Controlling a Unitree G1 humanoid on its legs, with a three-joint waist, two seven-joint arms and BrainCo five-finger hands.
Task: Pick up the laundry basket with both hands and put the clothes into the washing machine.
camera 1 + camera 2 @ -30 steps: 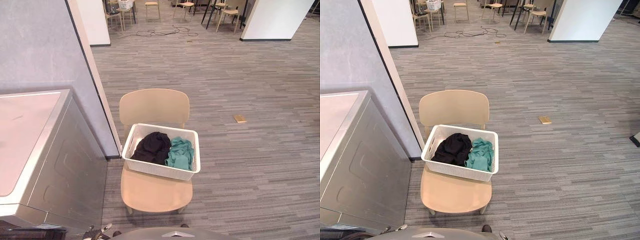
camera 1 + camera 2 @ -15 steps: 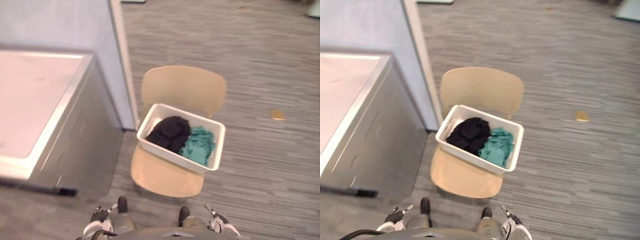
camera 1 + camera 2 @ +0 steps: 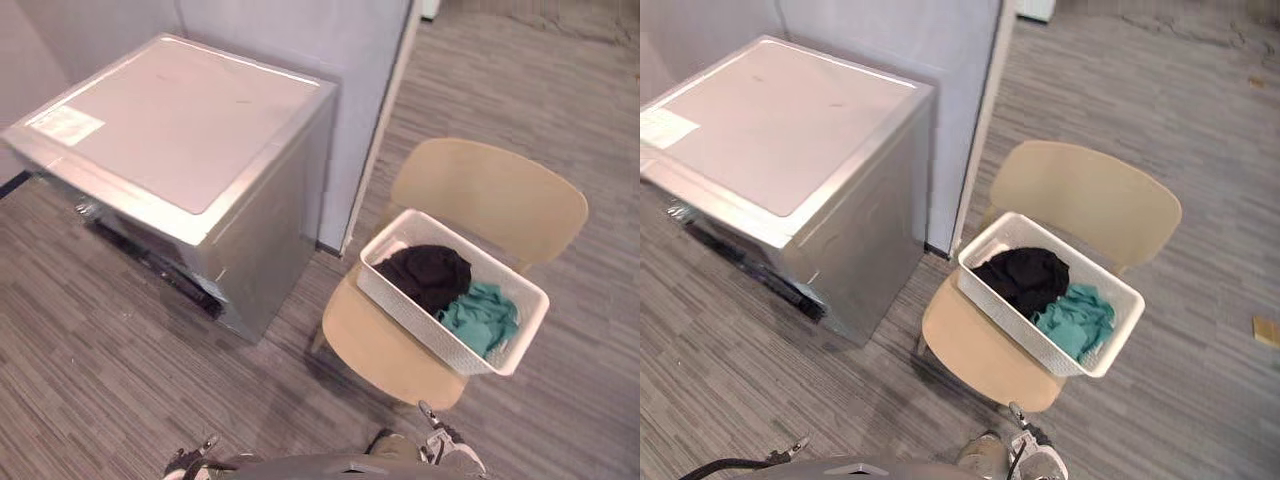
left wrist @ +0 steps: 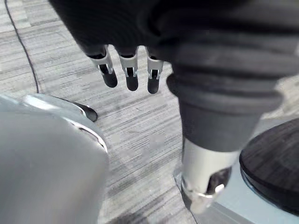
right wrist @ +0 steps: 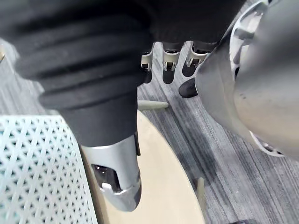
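Both my left hand (image 4: pixel 129 70) and right hand (image 5: pixel 169 63) are hanging with fingers (image 4: pixel 108 74) released, grasping nothing; the laundry basket (image 3: pixel 420 325) of clothes (image 3: pixel 430 275) is sitting apart on the chair (image 3: pixel 480 195), beside the washing machine (image 3: pixel 180 130).

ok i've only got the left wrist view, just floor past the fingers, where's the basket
observer: the laundry basket sits on the seat of a chair, ahead and slightly to the robot's right.
operator: anything in it
observer: a black garment and a teal garment, side by side.
operator: and the right hand
observer: the right hand hangs low by the chair's seat edge, fingers relaxed, holding nothing.
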